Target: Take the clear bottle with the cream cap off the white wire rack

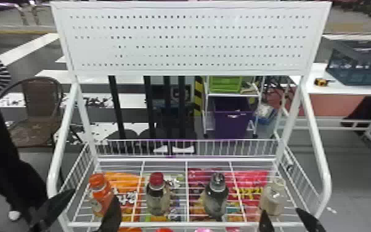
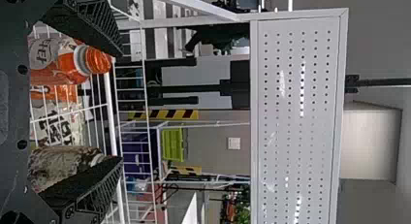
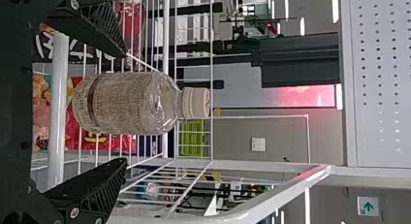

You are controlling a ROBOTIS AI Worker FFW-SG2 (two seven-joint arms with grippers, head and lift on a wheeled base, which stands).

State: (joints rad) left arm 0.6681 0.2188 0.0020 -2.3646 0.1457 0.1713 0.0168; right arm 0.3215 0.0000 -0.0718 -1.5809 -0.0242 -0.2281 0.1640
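the right gripper [image 1: 281, 210] reaches forward at the clear bottle [image 1: 273, 199], jaws spread wide. the left gripper [image 1: 94, 195], jaws also open, hangs by the orange bottle [image 1: 98, 185].

Head view: left gripper [image 1: 93, 194] partly hiding orange-capped bottle [image 1: 97, 188]; right gripper [image 1: 280, 210] partly covering clear bottle [image 1: 272, 196]; bottom edge cropping both grippers

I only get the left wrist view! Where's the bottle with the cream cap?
Observer: The bottle with the cream cap stands at the right end of the row on the rack.
Operator: Is something grabbing it?
Observer: No, the right gripper is open, with a gap on each side of the bottle.
Operator: Who's its neighbour?
Observer: A bottle with a dark top.
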